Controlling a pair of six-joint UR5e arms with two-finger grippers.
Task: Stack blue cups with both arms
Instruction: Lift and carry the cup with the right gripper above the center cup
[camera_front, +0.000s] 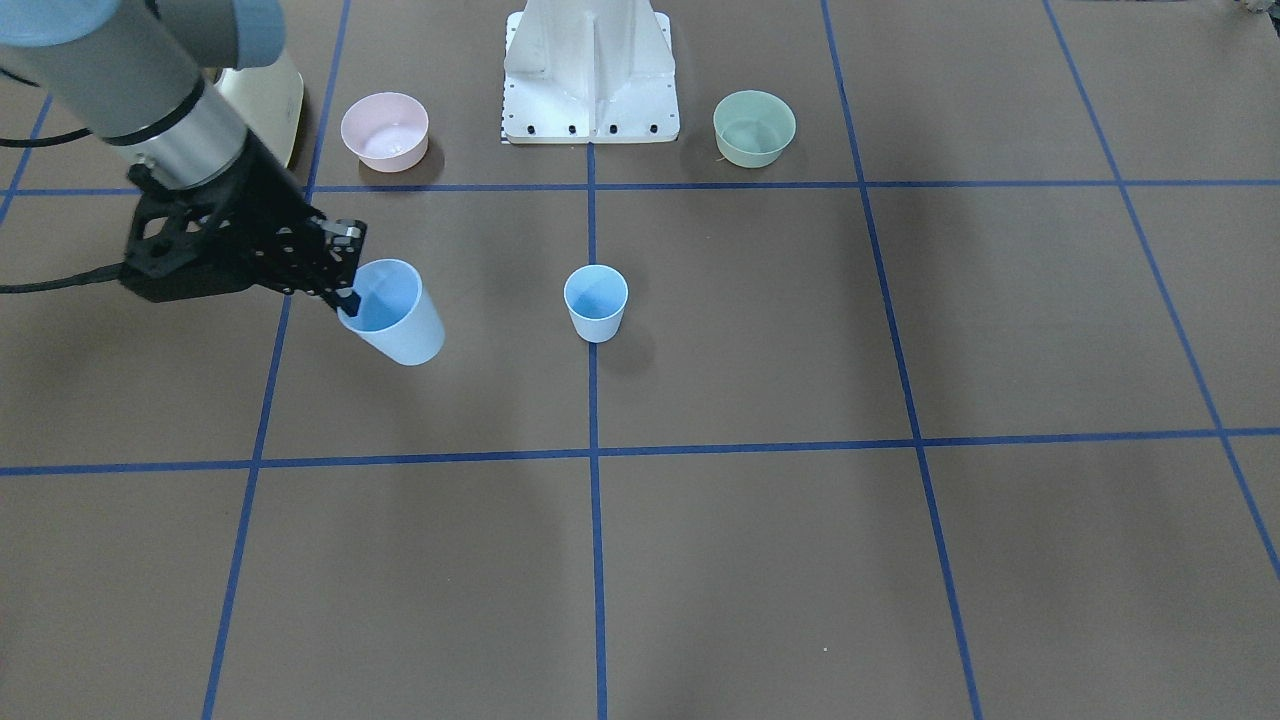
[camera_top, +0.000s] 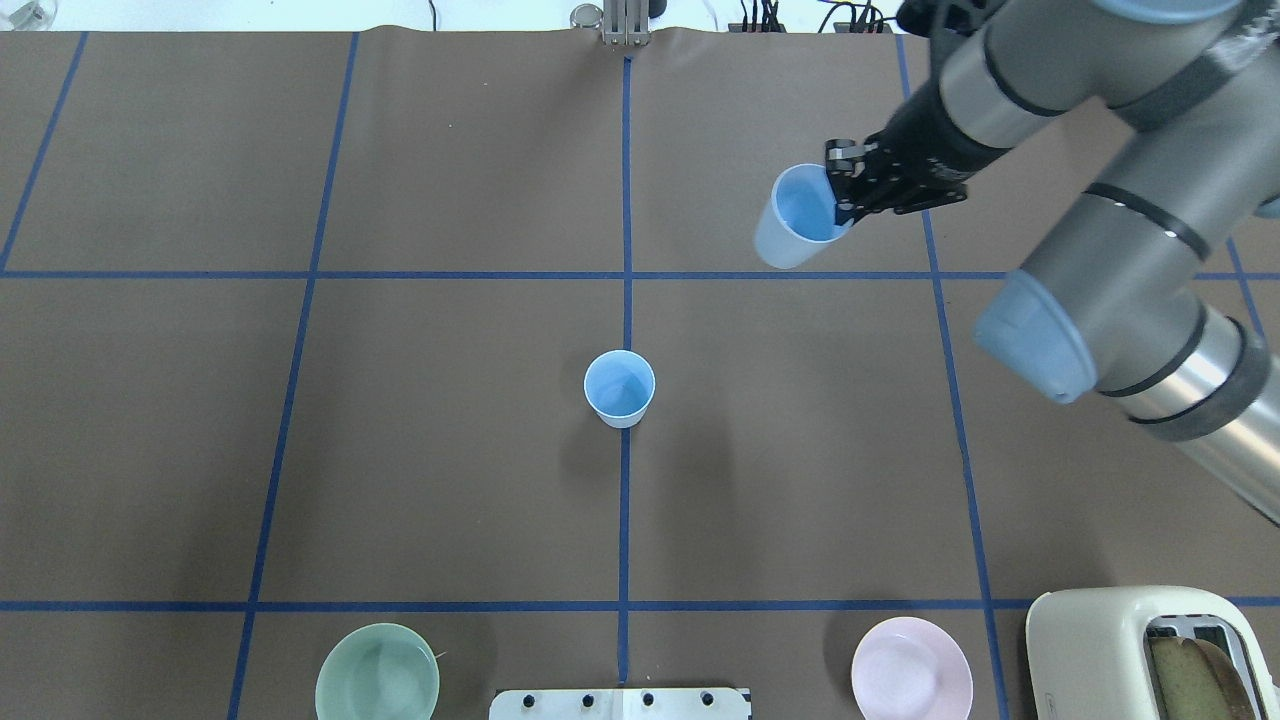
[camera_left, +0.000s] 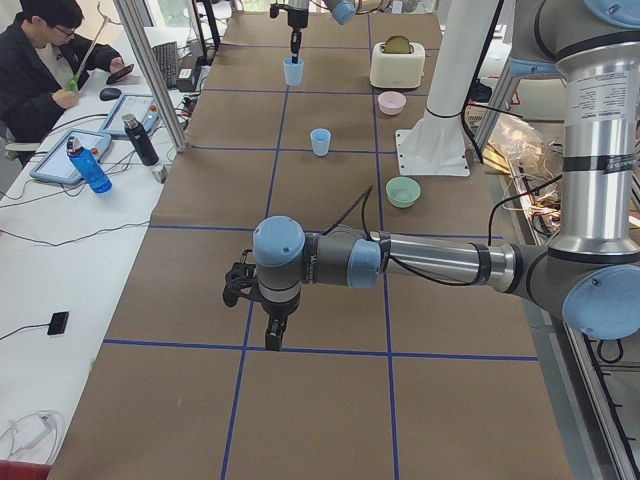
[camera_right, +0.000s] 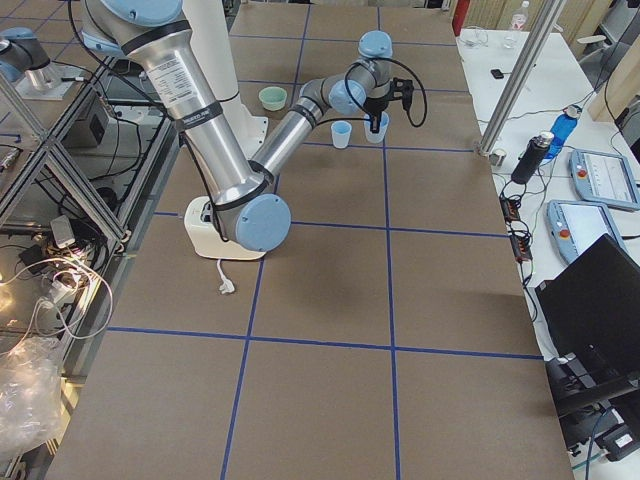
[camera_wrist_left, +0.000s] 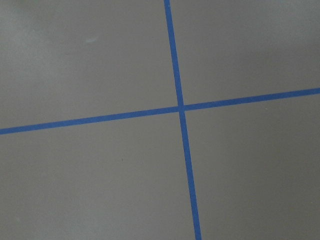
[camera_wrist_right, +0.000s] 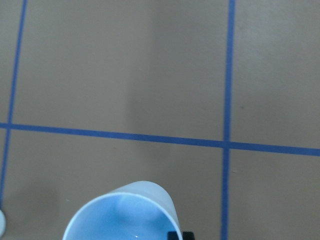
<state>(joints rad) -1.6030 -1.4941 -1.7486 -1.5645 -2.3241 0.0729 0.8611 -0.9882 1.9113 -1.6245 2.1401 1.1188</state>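
Observation:
One blue cup (camera_front: 596, 302) stands upright on the centre tape line, alone; it also shows in the overhead view (camera_top: 619, 388). My right gripper (camera_front: 345, 272) is shut on the rim of the second blue cup (camera_front: 395, 318), one finger inside it, and holds it tilted to the robot's right of the standing cup. The overhead view shows the same grip (camera_top: 845, 197) on that cup (camera_top: 795, 220), and its rim fills the bottom of the right wrist view (camera_wrist_right: 122, 212). My left gripper (camera_left: 272, 335) shows only in the exterior left view, far from both cups; I cannot tell whether it is open.
A pink bowl (camera_front: 386, 130) and a green bowl (camera_front: 754, 127) flank the white base pedestal (camera_front: 592, 75). A cream toaster (camera_top: 1150, 650) stands beside the pink bowl. Blue tape lines grid the brown table. An operator sits beyond the table's far side.

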